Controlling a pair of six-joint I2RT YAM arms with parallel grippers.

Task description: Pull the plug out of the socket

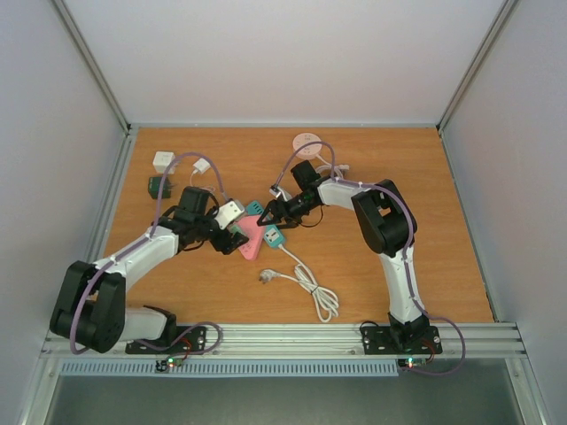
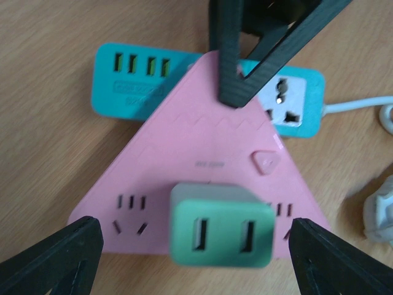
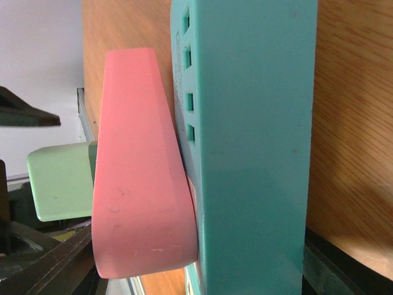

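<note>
The green plug (image 2: 221,227) sits in the pink socket (image 2: 202,141) on the tabletop (image 1: 425,221) and juts straight toward the left gripper (image 2: 193,233), which is spread wide on either side of it. The right gripper (image 1: 273,212) straddles the socket's far end; it is clamped.

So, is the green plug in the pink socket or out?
In: the green plug sits flush against the pink socket, no pins showing.

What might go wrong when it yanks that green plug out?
The left pincer stands open, wide of the green plug; closing off-centre, it might slip off. The pink socket block just rests on the teal strip, so both could drag along if the right pincer fails to pin them.
</note>
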